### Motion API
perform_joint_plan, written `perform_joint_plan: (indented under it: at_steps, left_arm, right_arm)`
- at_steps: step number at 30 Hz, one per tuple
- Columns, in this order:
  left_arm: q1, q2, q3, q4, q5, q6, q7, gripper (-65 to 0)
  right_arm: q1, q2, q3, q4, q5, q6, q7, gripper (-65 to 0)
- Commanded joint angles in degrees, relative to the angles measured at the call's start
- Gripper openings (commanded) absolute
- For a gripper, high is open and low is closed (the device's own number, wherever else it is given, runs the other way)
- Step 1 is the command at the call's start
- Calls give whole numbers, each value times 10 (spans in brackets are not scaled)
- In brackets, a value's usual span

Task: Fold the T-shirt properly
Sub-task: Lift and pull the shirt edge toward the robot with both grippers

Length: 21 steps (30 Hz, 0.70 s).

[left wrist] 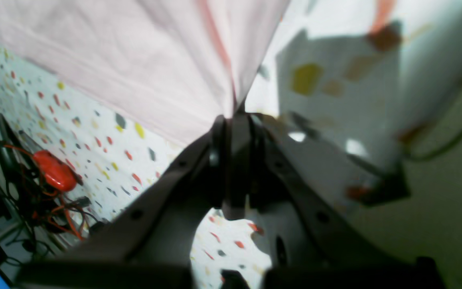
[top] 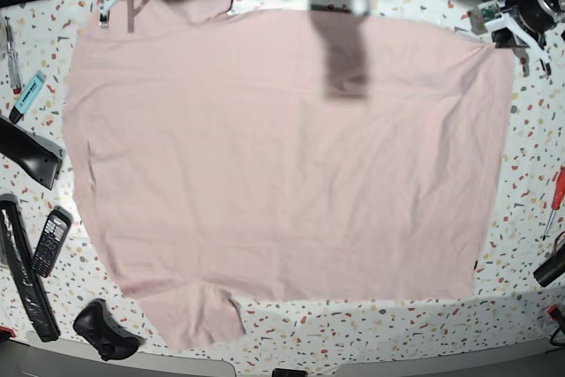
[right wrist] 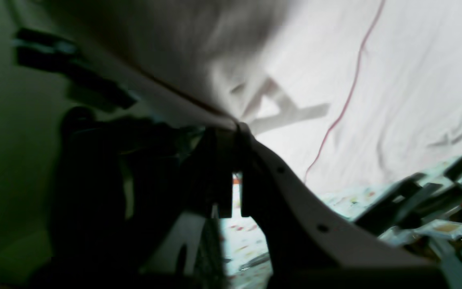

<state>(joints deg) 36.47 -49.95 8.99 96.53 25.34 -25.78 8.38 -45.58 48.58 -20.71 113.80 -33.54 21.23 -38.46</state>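
While the T-shirt (top: 282, 174) lay spread plain side up across most of the speckled table (top: 530, 218), you had both grippers pinched on its far edge. Your left gripper (left wrist: 234, 120) was clamped on a corner of the pink cloth, which fanned upward from the jaws. Your right gripper (right wrist: 231, 128) was clamped on the opposite corner, with a grey shadow falling on the fabric there. A phone (top: 50, 240) lay just beside the shirt.
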Motion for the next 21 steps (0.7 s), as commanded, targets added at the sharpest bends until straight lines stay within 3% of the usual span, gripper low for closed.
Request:
perform_joint_plan:
  at_steps: [1,6,10,15,21]
  left_arm:
    - [15,-9,0,7,1,-17,11,-650]
    - [35,-9,-35,30,-2,-17,17,-650]
    - [30,-8,-90,36,-55,-17,6,-650]
    - [-12,21,-138,35,-81,-17,-10,-650]
    - [-83,54,-138,12,-96,-16,-20,-650]
  right_arm:
    - [-12,8,12,20,-8,-10,-2,-650]
    - [-41,8,70,75,-8,-27,-2,-650]
    - [-27,5,130,80,8,-47,24,-650]
    - [30,-31,175,59,66,-46,73,-650]
    - [114,-73,173,2,88,-46,80,-650]
